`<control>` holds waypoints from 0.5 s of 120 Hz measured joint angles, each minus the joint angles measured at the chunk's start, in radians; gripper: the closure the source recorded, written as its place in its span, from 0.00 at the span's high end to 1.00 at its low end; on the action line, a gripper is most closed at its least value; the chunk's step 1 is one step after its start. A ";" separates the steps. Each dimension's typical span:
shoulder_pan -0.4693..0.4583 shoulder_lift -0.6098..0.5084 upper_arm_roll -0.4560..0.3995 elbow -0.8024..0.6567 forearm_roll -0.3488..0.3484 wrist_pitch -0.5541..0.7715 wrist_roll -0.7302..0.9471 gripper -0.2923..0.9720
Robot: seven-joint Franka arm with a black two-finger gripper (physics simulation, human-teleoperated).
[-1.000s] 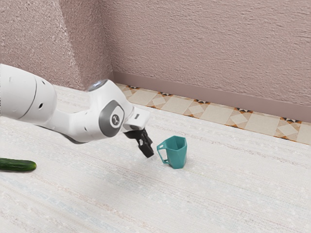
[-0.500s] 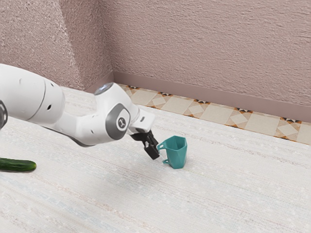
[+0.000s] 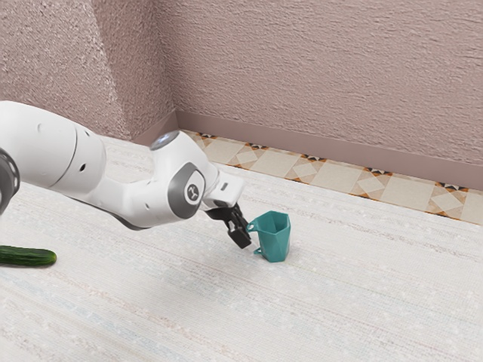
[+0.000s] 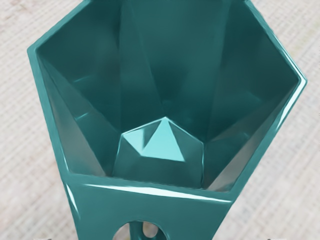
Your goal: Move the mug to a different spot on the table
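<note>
Glossy faceted teal mug (image 4: 161, 146) (upright), grainy table (image 3: 339, 302)

Side camera overlooks table (image 3: 339, 302) and mug (image 3: 273, 235); wrist camera stares closely into it.

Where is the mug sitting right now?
In the exterior view the mug stands upright on the table near the middle, with the claw at its handle side. The cucumber lies far off at the view's left edge.

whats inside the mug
Nothing: the mug is empty, its faceted teal walls and floor bare. The tabletop under it is hidden by its base.
</note>
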 joint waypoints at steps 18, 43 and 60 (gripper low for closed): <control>0.000 0.007 -0.005 0.001 0.000 0.001 -0.006 0.61; -0.001 0.012 -0.006 0.002 0.001 0.003 -0.018 0.53; -0.001 0.013 -0.006 0.003 0.002 0.003 -0.025 0.43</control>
